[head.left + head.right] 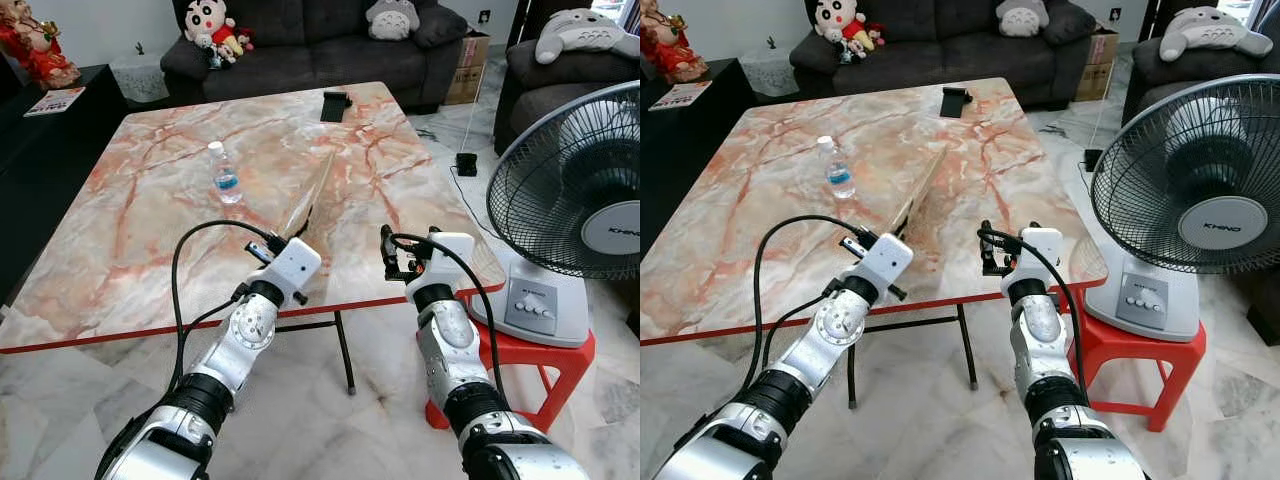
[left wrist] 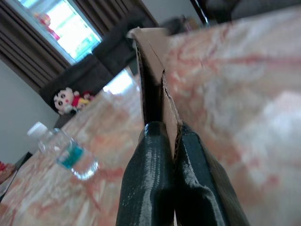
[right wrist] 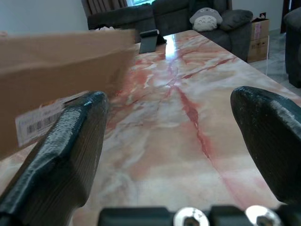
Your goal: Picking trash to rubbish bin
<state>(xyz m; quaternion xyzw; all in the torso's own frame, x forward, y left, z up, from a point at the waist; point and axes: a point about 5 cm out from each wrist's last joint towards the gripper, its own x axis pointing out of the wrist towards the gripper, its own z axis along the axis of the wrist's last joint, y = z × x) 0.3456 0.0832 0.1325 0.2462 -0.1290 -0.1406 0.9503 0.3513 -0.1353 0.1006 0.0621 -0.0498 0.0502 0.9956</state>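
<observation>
While the left hand (image 2: 162,155) pinches the near end of a flat piece of cardboard (image 1: 308,198), the sheet stands on edge over the marble-patterned table (image 1: 150,230), running away from the robot toward the middle of the top. In the left wrist view the two black fingers (image 2: 146,179) press together with the torn cardboard edge caught between them. From the head views the sheet shows only as a thin sliver, so its full face cannot be judged there; the right wrist view shows one brown side bearing a white barcode label (image 3: 40,123), blurred and cut off at the frame edge.

The right hand (image 1: 392,262) sits at the near table edge, just right of the cardboard, its fingers spread wide with nothing between them.

A small clear water bottle (image 1: 225,174) with a blue label stands upright on the table, left of the cardboard and apart from it. A dark, flat object (image 1: 335,105) lies near the far edge; what it is cannot be made out.

A standing fan (image 1: 585,190) rests on a red stool (image 1: 540,365) to the right of the table. A dark sofa (image 1: 310,45) with soft toys sits beyond it.
</observation>
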